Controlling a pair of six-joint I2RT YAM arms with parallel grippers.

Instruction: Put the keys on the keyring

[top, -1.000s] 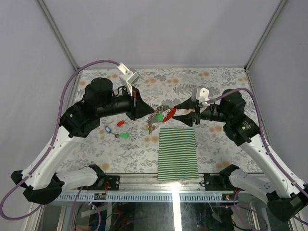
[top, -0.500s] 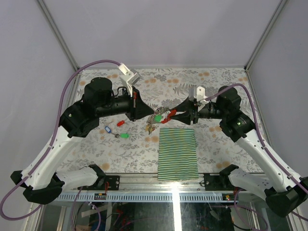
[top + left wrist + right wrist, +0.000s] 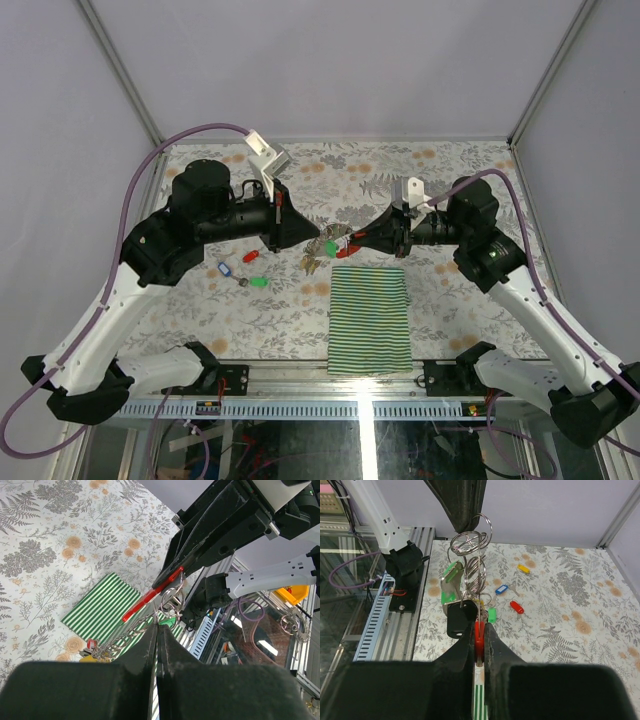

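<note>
Your left arm (image 3: 100, 320) and right arm (image 3: 545, 320): white links, black housings, purple cables (image 3: 130, 190); left hand (image 3: 318, 234), right hand (image 3: 357, 241) black wedges.

Cloth (image 3: 370, 315) is green-and-white striped. Table cover (image 3: 450, 170) bears grey ferns, orange flowers. Present: blue tag (image 3: 224, 269), red tag (image 3: 251, 256), green tag (image 3: 259, 282). Keyring clip (image 3: 150, 597) is red.

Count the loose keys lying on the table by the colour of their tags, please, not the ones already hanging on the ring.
yellow key: 1
blue key: 1
red key: 1
green key: 1
Total: 4
</note>
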